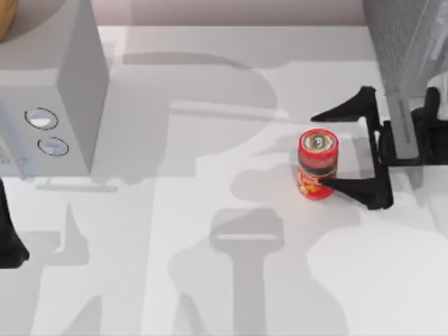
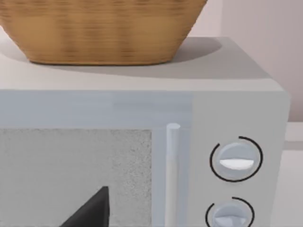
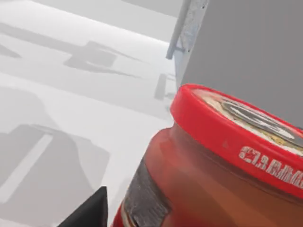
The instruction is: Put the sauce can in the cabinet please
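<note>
The sauce can (image 1: 318,165) stands upright on the table (image 1: 210,231), right of centre — a stiff little cylinder with a red rimmed lid and a smooth printed label. I judge it light and rigid, somewhat slick on the label, so the best hold is across the mid-body, below the lid rim. The right gripper (image 1: 329,150) reaches in from three o'clock, fingers spread wide, one at the can's twelve o'clock, the other touching near six — not yet clamped. The left gripper (image 2: 90,210) is parked facing the microwave-like cabinet (image 1: 49,98) at nine o'clock; whether its fingers are open I cannot tell.
</note>
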{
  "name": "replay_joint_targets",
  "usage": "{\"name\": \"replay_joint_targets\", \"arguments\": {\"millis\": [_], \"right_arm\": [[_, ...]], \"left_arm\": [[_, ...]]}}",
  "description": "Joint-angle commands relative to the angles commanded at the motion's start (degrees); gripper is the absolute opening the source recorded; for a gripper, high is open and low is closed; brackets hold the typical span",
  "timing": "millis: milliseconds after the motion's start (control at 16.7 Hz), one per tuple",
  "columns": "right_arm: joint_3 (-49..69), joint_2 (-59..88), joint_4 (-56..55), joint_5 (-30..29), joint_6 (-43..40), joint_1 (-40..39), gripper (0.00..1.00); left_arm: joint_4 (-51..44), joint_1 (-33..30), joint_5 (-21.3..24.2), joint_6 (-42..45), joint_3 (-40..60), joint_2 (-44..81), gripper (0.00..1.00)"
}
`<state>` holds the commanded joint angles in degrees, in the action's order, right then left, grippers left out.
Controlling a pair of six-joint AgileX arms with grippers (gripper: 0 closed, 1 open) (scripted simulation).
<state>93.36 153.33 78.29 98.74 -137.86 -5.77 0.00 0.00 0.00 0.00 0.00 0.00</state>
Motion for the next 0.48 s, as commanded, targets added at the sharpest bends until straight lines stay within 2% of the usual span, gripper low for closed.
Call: {"name": "replay_joint_targets", "arguments": {"millis": [360, 480], "right_arm": [[0.35, 0.16, 1.04, 0.15, -0.86, -0.21, 1.0], [0.35, 0.16, 1.04, 0.15, -0.86, -0.21, 0.85]], "left_arm": [[0.0, 0.0, 0.0, 0.0, 0.0, 0.0, 1.0], [0.0, 0.0, 0.0, 0.0, 0.0, 0.0, 1.0]]}}
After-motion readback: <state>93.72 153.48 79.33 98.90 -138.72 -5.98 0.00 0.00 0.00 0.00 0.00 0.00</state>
